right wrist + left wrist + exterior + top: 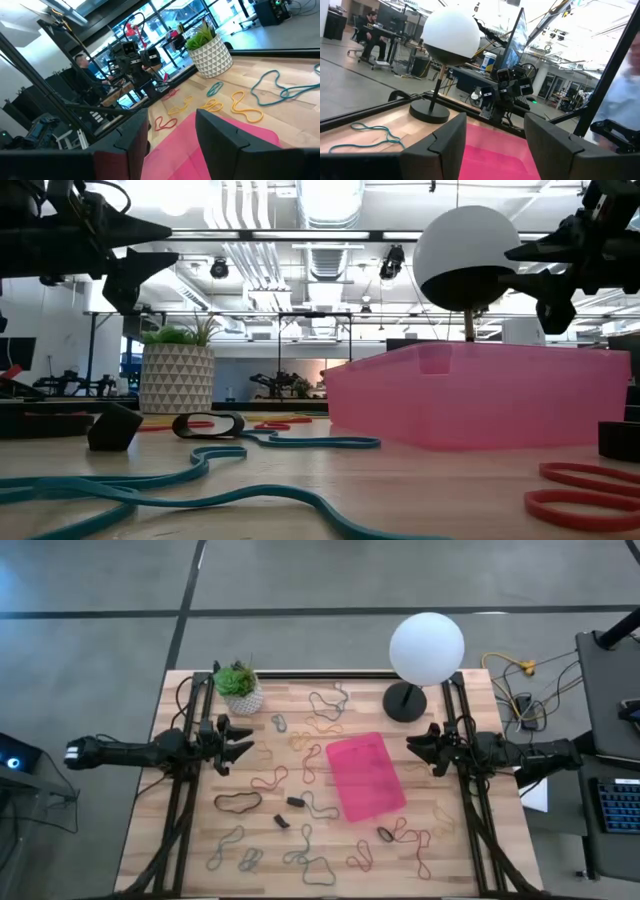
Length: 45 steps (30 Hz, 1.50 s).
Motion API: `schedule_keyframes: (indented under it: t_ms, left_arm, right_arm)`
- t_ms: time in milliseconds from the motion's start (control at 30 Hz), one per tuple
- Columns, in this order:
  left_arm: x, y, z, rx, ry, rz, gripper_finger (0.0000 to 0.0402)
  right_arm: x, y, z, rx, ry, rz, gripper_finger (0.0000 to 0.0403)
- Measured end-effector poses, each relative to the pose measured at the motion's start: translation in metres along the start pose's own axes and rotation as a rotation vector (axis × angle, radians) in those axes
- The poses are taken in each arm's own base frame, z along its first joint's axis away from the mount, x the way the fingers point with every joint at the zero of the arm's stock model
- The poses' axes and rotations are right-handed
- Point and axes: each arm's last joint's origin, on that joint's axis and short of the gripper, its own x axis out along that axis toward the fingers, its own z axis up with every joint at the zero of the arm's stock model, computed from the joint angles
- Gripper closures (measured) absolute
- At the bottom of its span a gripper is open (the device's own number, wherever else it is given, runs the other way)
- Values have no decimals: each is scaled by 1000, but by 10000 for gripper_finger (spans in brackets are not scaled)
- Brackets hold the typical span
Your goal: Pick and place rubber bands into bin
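Observation:
The pink bin (366,776) lies in the middle of the wooden table, slightly right of centre. Many rubber bands lie loose around it: red ones (269,779), a black one (237,803), teal and grey ones (308,867) near the front edge, yellow ones (243,108) on the far side. My left gripper (240,743) hovers open above the table's left part, pointing toward the bin. My right gripper (412,745) hovers open at the bin's right, pointing toward it. Neither holds anything.
A white globe lamp (425,652) on a black base stands at the far right. A white pot with a green plant (241,689) stands at the far left. Small black blocks (295,802) lie among the bands. Cables and a keyboard lie off the table's right side.

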Motion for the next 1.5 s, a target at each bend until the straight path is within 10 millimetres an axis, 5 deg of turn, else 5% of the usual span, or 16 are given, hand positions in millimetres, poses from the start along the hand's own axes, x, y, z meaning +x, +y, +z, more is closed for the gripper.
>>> schedule_keyframes:
  t_ms: [467,867,1133,1267,1400,1500]
  left_arm:
    - [0,0,0,-1,0,-1,217]
    - [0,0,0,0,1,-1,217]
    - [0,0,0,0,0,-1,217]
    - [0,0,0,0,1,-1,217]
    - [0,0,0,0,0,0,217]
    - [0,0,0,0,0,1,217]
  right_arm:
    - [0,0,0,2,-4,2,250]
    - [3,15,23,151,-207,90,250]
    - [33,47,57,-467,-152,-84,250]
    - [38,64,88,-273,-131,-342,250]
    - [34,68,102,-260,67,-642,250]
    - [35,78,112,-132,112,-695,250]
